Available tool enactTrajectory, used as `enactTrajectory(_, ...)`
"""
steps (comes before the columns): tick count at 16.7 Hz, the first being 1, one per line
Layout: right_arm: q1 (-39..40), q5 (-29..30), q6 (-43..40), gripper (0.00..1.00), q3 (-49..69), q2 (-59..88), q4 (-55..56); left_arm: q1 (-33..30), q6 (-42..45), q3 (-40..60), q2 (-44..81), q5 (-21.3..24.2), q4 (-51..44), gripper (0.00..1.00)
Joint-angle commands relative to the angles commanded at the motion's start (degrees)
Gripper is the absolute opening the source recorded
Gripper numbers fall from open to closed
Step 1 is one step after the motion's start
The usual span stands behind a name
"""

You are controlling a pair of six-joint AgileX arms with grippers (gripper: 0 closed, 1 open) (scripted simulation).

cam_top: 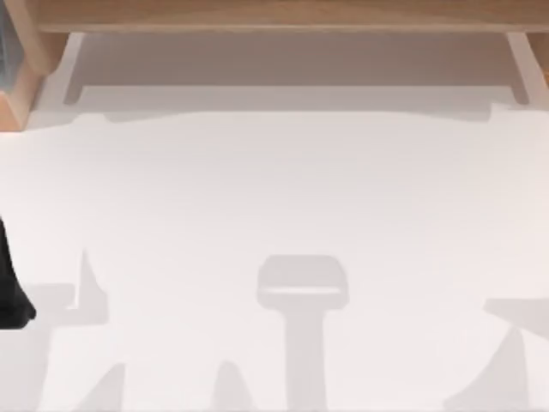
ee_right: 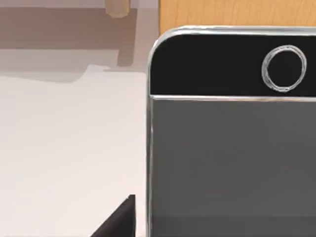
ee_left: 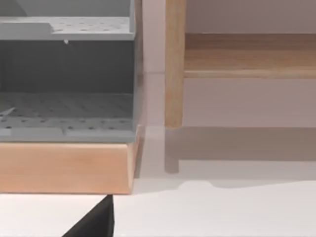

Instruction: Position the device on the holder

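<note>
The device [ee_right: 232, 148] is a smartphone with a dark grey screen, black bezel, silver rim and a round home button [ee_right: 283, 68]. It looms close in the right wrist view, its home-button end pointing toward a wooden panel [ee_right: 237, 14]. A black part of my right gripper [ee_right: 117, 221] sits just beside the device's long edge. I cannot tell whether it touches the device. The holder is out of view. My left arm [cam_top: 10, 292] is a dark shape at the table's left edge, and a black part of my left gripper [ee_left: 96, 222] hangs over the white table.
A wooden shelf [cam_top: 274, 17] runs along the back of the white table [cam_top: 274, 189]. At the back left stands a grey perforated rack [ee_left: 66, 108] on a wooden base [ee_left: 64, 168], with a wooden post [ee_left: 174, 64] beside it. Arm shadows fall along the front.
</note>
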Motion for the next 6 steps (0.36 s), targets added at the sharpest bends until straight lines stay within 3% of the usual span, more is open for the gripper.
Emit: enactTrajectory(6, 0.00, 0.00, 0.00, 1.00, 0.00, 0.00, 0.00, 0.00, 0.00, 0.00, 0.00, 0.00, 0.00, 1.00)
